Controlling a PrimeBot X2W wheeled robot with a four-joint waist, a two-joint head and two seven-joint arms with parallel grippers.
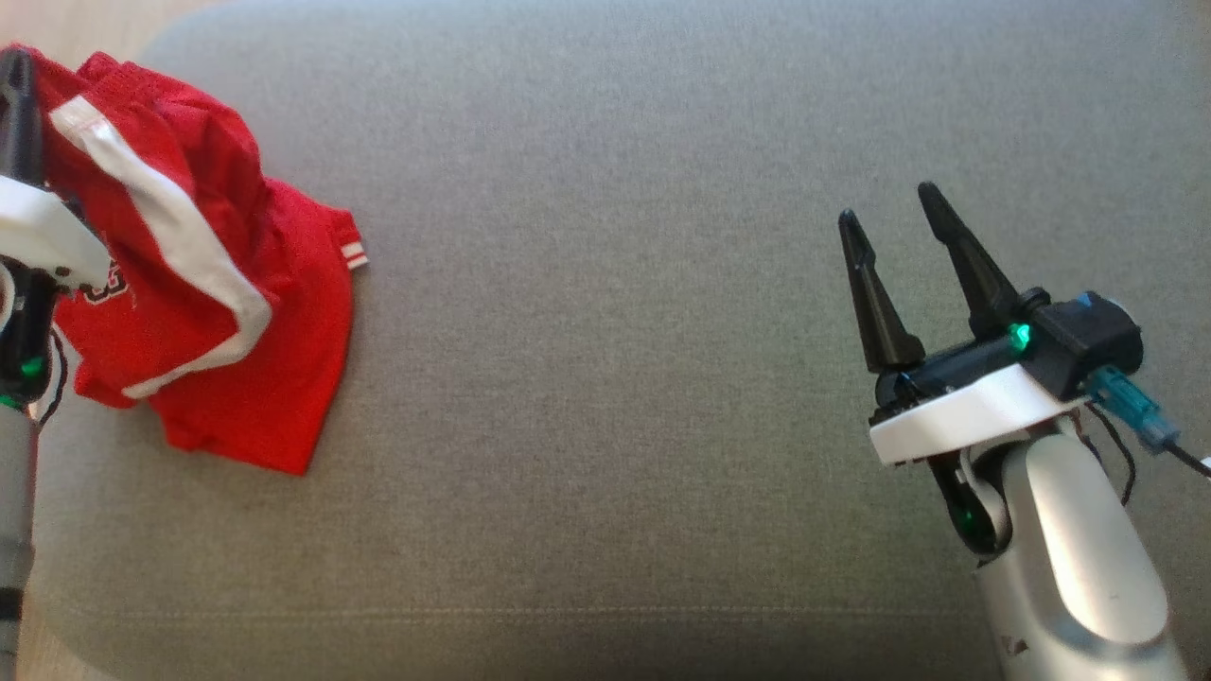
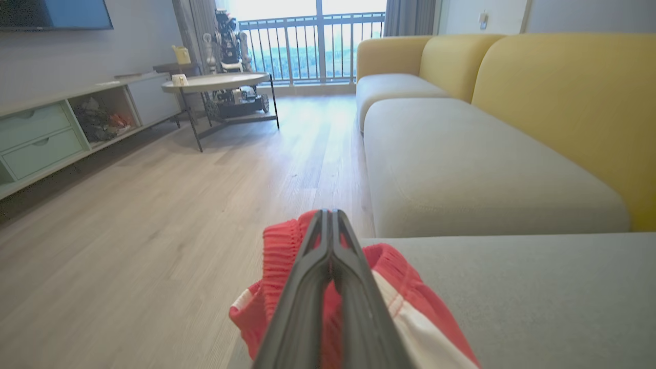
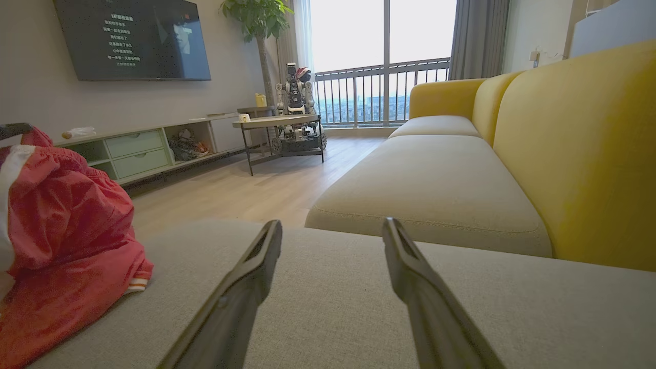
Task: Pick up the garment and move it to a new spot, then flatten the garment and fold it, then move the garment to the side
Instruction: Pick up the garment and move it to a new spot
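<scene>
The garment is a pair of red shorts with white side stripes, bunched at the far left of the grey cushion. My left gripper is shut on its upper edge and holds that edge raised while the lower part rests on the cushion. In the left wrist view the closed fingers pinch the red waistband of the garment. My right gripper stands open over bare cushion at the right, far from the cloth. The right wrist view shows its spread fingers and the garment at the left.
The grey cushion's left edge drops to a wooden floor. A yellow-backed sofa runs ahead, with a round side table, a low cabinet and a wall TV across the room.
</scene>
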